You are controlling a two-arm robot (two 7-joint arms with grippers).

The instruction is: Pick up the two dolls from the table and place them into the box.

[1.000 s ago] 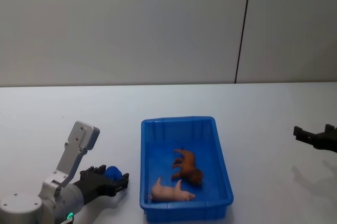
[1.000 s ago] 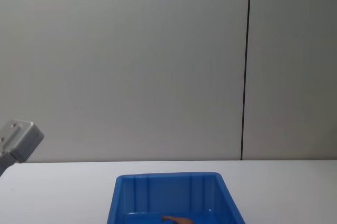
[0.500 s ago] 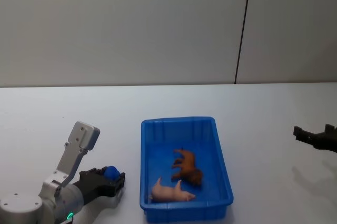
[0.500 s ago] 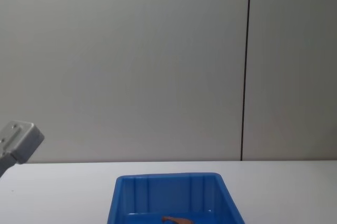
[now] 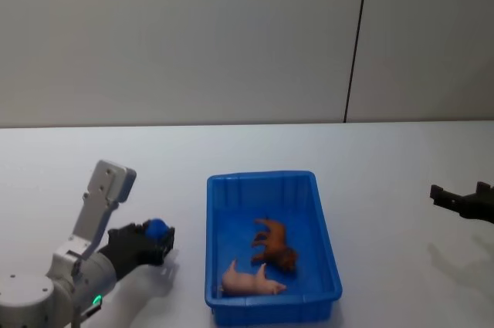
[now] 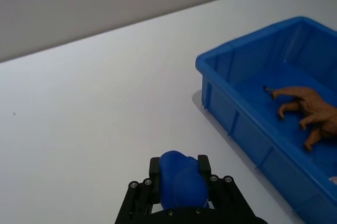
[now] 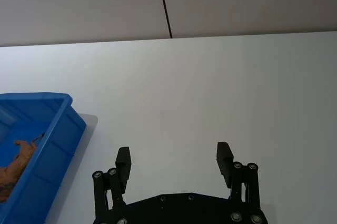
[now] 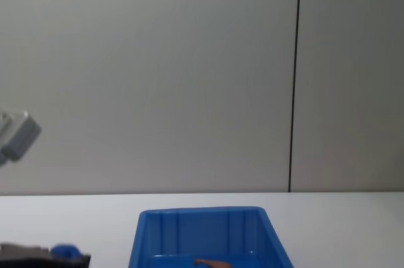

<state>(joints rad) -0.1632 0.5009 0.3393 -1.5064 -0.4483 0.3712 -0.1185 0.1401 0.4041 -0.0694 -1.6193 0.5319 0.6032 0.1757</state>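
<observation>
Already two dolls in box [image 5: 328, 247]: pink doll [image 5: 251, 280] at near end, brown doll [image 5: 275, 241] just beyond, both to right of left tool [image 5: 151, 240]. Left tool hovers over counter [image 5: 401, 181] beside box, narrow around a held blue toy. Right tool [image 7: 174, 162] far right of box, spread wide, empty. Judgement: placing not done; blue toy still to go in box.

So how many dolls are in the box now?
2. The brown doll lies near the middle of the box; the pink doll lies at its near end, just beside it. None seems hidden.
</observation>
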